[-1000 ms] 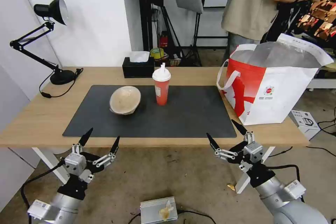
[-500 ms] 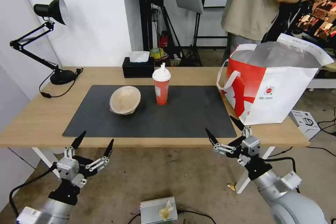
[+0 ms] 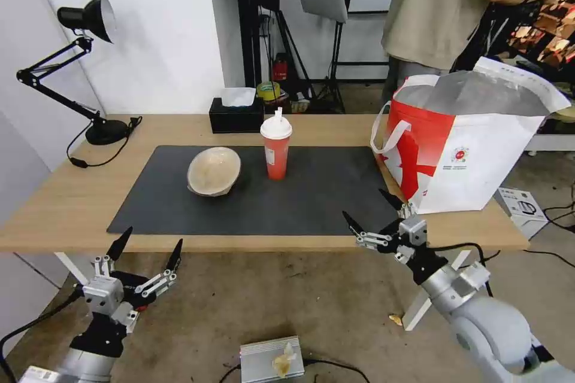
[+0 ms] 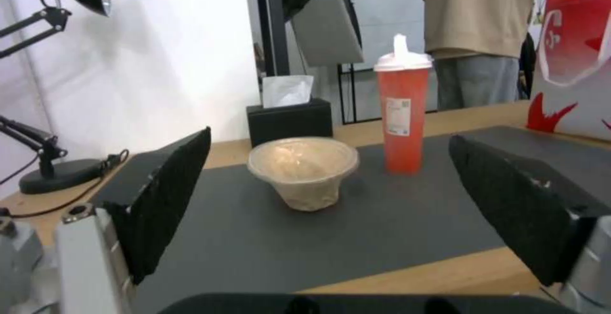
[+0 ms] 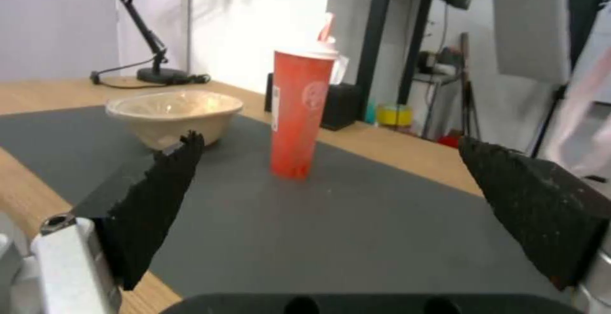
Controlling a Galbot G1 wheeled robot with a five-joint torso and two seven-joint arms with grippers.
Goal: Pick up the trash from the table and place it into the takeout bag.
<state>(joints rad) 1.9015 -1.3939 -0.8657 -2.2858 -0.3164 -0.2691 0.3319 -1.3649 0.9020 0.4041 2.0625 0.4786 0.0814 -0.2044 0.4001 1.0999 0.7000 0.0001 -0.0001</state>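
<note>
My right gripper [image 3: 372, 218] hangs with its fingers spread wide and nothing between them, tips just over the near edge of the table [image 3: 66, 203], at the front right corner of the dark grey mat [image 3: 311, 203]. My left gripper [image 3: 147, 245] is as wide and empty, low in front of the table's near left edge.

Beyond my right fingers, the red cup [image 3: 276, 148] stands upright on the mat, long axis vertical, white lid and straw pointing up. Just to its left, apart from it, the beige bowl [image 3: 214, 171] sits on the mat, mouth facing up. The takeout bag [image 3: 473, 158] stands open-topped on the table's right end, close beside my right gripper, foil lining showing.
</note>
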